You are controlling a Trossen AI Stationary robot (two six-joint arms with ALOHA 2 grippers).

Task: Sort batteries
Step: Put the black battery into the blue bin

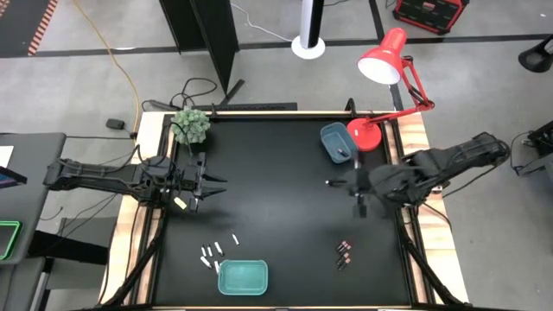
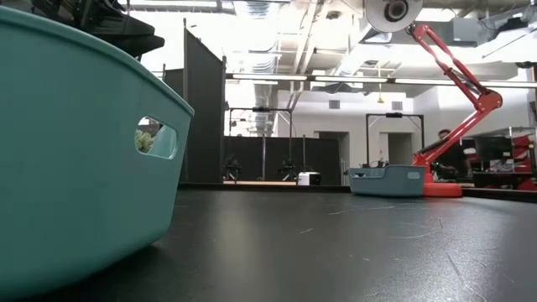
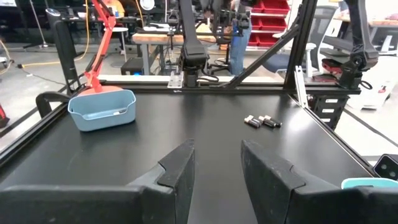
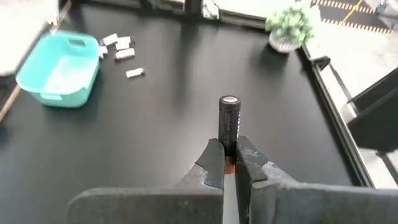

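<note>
Step in hand: carrying one dark battery (image 4: 229, 121) toward its tray; judged from the grip and the blue tray (image 1: 335, 142) close by.
Right gripper (image 4: 230, 163): clamped on the dark battery's lower end, above the table's right half, near the right edge.
Battery in grip: upright between the fingers, silver cap pointing away from the wrist, most of its length clear of the fingertips.
Left gripper (image 3: 214, 163): partly parted, nothing between the fingers, waiting near the left edge beside the potted plant (image 1: 191, 126).
Whitish batteries (image 1: 215, 251): loose cluster near the front edge, just beside the teal tray (image 1: 243, 277).
Remaining dark batteries (image 1: 343, 252): small group toward the front right corner, well apart from both trays.
Destination: blue tray toward the back right corner, beside the red lamp (image 1: 384, 62); likely the dark cells' bin, though not confirmed.
Technique: keep wrist level so the battery does not pivot; centre over the tray's opening, lower inside the rim, then release.
Risk: short bite at one end; possible slip or bounce out.
</note>
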